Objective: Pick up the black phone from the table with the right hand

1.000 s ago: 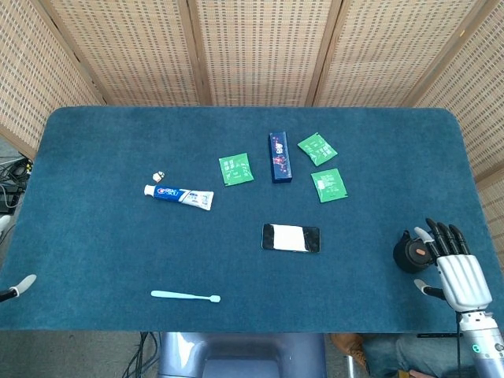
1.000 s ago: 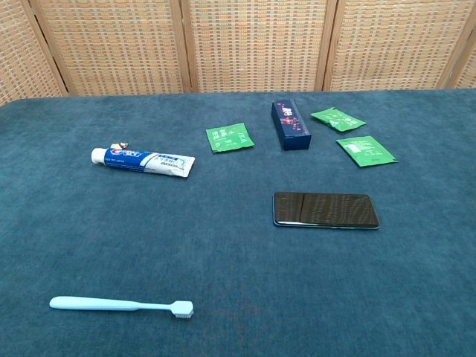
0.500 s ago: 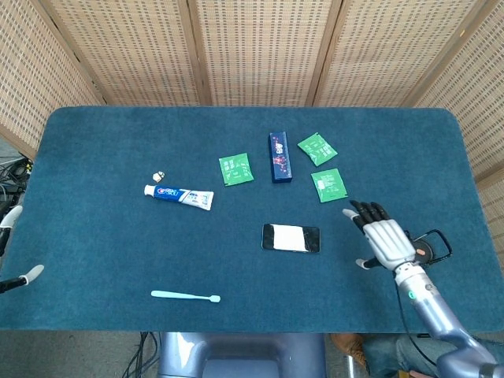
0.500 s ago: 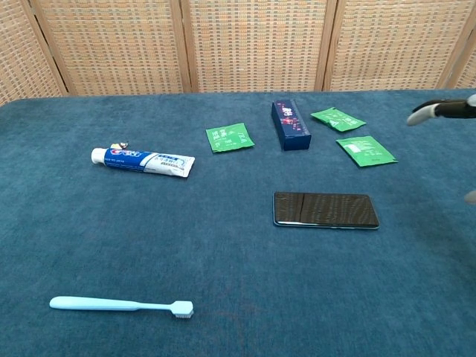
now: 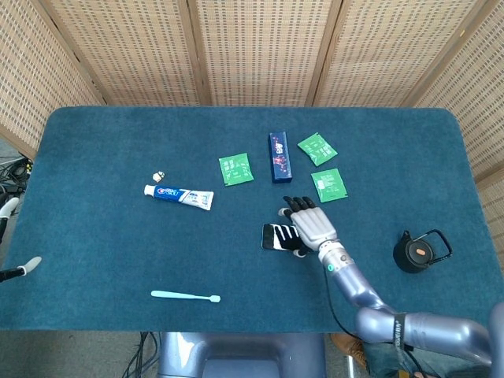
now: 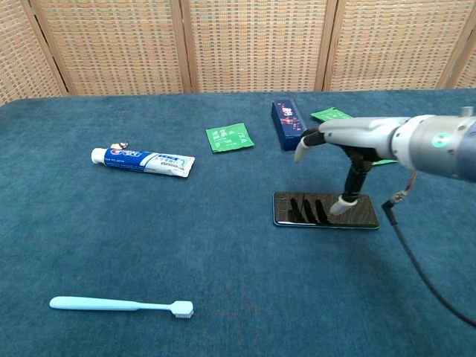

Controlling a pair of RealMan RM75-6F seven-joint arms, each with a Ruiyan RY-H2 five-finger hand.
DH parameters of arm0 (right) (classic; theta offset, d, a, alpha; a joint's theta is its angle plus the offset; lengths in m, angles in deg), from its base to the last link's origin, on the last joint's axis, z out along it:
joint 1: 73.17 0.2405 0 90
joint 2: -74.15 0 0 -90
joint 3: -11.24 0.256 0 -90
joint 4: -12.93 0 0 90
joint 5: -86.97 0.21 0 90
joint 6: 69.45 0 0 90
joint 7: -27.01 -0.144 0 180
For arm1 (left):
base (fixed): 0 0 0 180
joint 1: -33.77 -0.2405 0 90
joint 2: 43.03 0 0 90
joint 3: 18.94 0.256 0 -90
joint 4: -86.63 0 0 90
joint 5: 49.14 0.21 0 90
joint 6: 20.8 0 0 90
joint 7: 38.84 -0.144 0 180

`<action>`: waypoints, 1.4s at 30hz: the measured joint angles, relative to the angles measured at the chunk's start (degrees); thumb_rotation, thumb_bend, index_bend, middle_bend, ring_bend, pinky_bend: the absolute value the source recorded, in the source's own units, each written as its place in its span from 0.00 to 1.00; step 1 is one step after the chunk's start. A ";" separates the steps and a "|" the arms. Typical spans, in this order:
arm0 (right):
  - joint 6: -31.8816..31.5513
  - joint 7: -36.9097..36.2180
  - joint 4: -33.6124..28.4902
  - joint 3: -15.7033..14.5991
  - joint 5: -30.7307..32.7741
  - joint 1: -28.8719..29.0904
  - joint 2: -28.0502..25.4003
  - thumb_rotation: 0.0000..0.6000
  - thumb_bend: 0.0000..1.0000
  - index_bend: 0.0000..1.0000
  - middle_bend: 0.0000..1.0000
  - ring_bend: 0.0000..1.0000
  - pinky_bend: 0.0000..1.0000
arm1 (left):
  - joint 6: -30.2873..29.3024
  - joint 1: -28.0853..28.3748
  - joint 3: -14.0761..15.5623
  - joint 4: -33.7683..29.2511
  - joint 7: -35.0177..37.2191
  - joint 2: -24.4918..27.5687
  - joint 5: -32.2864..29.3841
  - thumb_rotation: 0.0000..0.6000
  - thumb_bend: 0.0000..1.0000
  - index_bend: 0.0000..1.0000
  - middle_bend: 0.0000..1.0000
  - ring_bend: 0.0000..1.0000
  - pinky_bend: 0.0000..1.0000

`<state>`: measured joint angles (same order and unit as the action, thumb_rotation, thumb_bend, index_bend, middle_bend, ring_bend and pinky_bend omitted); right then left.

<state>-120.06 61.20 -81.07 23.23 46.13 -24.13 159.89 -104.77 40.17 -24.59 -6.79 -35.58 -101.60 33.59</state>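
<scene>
The black phone lies flat near the middle of the blue table. My right hand hovers over the phone's right half with its fingers spread and holds nothing. In the chest view the phone reflects the fingers, and the right hand reaches one downward-pointing fingertip to the screen near its front edge. Of my left hand only two fingers show, at the table's far left edge.
A toothpaste tube lies at the left and a toothbrush near the front edge. A dark blue box and three green sachets lie behind the phone. A black round teapot stands at the right.
My right hand has swept left from the table's right side, past the black teapot, and now sits over the phone. The phone has not moved.
</scene>
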 measured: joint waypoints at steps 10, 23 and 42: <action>-4.33 6.62 8.78 -0.54 7.87 6.07 10.93 1.00 0.11 0.25 0.00 0.00 0.00 | 0.92 0.42 -0.01 0.57 1.22 0.29 -0.48 1.00 0.00 0.00 0.00 0.00 0.00; -5.33 7.40 11.44 -1.07 10.57 6.80 13.43 1.00 0.11 0.27 0.00 0.00 0.00 | 0.77 0.51 0.30 0.42 1.15 0.29 -0.12 1.00 0.00 0.00 0.00 0.00 0.00; -5.29 4.92 14.64 -1.92 8.39 5.54 16.11 1.00 0.29 0.58 0.00 0.00 0.00 | 0.19 0.29 0.45 0.25 1.37 0.41 0.08 1.00 0.00 0.00 0.00 0.00 0.00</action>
<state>-125.34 66.12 -66.43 21.31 54.52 -18.59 176.00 -104.58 40.46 -24.13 -6.54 -34.21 -101.19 33.67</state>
